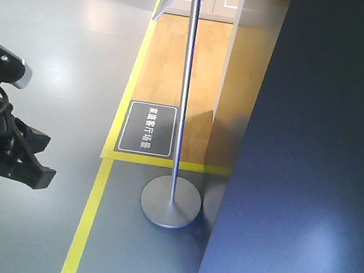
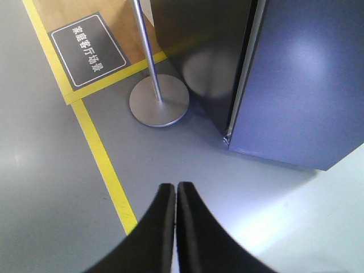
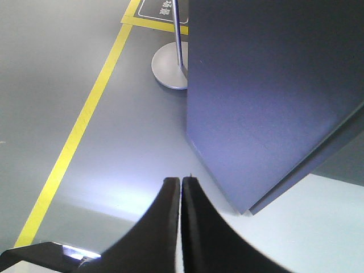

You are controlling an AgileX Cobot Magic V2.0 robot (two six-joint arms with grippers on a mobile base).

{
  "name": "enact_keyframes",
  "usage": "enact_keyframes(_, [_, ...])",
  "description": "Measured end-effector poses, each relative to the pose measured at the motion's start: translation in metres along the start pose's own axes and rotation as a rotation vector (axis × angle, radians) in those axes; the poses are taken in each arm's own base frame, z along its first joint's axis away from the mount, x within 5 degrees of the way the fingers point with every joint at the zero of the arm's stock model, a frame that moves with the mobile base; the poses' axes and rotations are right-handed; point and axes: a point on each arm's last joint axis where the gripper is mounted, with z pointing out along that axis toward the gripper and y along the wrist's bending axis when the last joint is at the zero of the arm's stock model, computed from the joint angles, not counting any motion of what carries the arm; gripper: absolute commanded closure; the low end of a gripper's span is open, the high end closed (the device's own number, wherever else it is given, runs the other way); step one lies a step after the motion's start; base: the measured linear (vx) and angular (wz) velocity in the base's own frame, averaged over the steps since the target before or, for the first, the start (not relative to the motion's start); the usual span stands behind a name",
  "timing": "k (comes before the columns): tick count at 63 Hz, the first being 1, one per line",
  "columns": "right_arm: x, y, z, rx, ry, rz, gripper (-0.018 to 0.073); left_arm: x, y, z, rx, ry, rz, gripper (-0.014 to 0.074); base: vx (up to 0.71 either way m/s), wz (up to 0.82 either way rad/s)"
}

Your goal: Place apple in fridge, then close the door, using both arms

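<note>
The apple is out of view in every frame. The fridge (image 2: 207, 57) stands at the right, its dark glossy side reflecting the floor. The door (image 1: 323, 166) shows only its plain dark grey outer face and stands open, swung out from the fridge body. That panel also fills the upper right of the right wrist view (image 3: 273, 85). My left gripper (image 2: 176, 185) is shut and empty, high over the grey floor short of the door's bottom corner. My right gripper (image 3: 180, 180) is shut and empty too, near the door's lower edge. The left arm (image 1: 1, 142) shows at the far left.
A metal sign stand with a round base (image 1: 170, 204) stands just left of the fridge. Yellow floor tape (image 1: 85, 225) runs along the grey floor and borders a wooden area with a black floor sign (image 1: 148, 128). Part of the robot (image 3: 34, 256) shows at the bottom left.
</note>
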Motion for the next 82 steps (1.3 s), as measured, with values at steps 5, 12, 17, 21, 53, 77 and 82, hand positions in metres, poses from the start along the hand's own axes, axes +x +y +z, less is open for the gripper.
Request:
enact_keyframes(5, [-0.009,0.001,0.013,0.023,0.040,-0.023,0.0568,0.000,0.000,0.000,0.000,0.000,-0.001,0.0603,0.00,0.00])
enact_keyframes(12, [-0.021,0.002,0.032,0.067,0.117,-0.062,0.0563,0.000,0.000,0.000,0.000,0.000,-0.001,0.0603,0.00,0.00])
enact_keyframes(17, [-0.031,0.003,0.043,0.082,0.160,-0.079,0.0564,0.000,0.000,0.000,0.000,0.000,-0.001,0.0603,0.00,0.01])
enact_keyframes(21, [-0.043,0.005,0.050,0.088,0.176,-0.077,0.0564,0.000,0.000,0.000,0.000,0.000,-0.001,0.0603,0.00,0.01])
enact_keyframes(53, [-0.125,-0.022,0.062,0.141,0.113,0.106,0.0563,0.000,0.000,0.000,0.000,0.000,-0.001,0.0603,0.00,0.00])
enact_keyframes(77, [-0.148,-0.073,0.049,0.306,-0.220,0.269,0.0563,0.000,0.000,0.000,0.000,0.000,-0.001,0.0603,0.00,0.00])
enact_keyframes(82, [-0.152,-0.081,0.049,0.335,-0.277,0.276,0.0563,0.000,0.000,0.000,0.000,0.000,-0.001,0.0603,0.00,0.00])
